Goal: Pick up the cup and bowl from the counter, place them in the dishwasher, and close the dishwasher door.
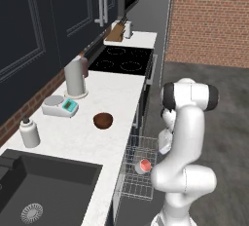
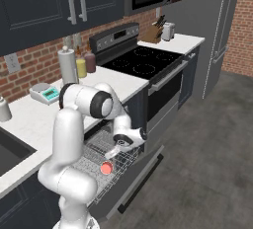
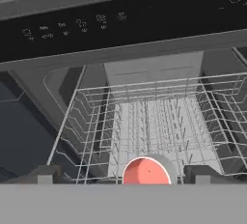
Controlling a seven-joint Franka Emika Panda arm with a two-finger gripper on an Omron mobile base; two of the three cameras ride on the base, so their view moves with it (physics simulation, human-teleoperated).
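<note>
Hand [image 3: 124,175] wide open, empty (cup [image 3: 146,172] beyond fingertips)

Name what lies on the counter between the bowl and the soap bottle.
Nothing: in the left base view the white counter is bare between the bowl and the soap bottle.

The white arm rises from its base, bends at the elbow and reaches forward and down, its wrist turned so the gripper [image 2: 114,150] points downward with both fingers [image 3: 46,174] spread wide apart and nothing held between them.
</note>
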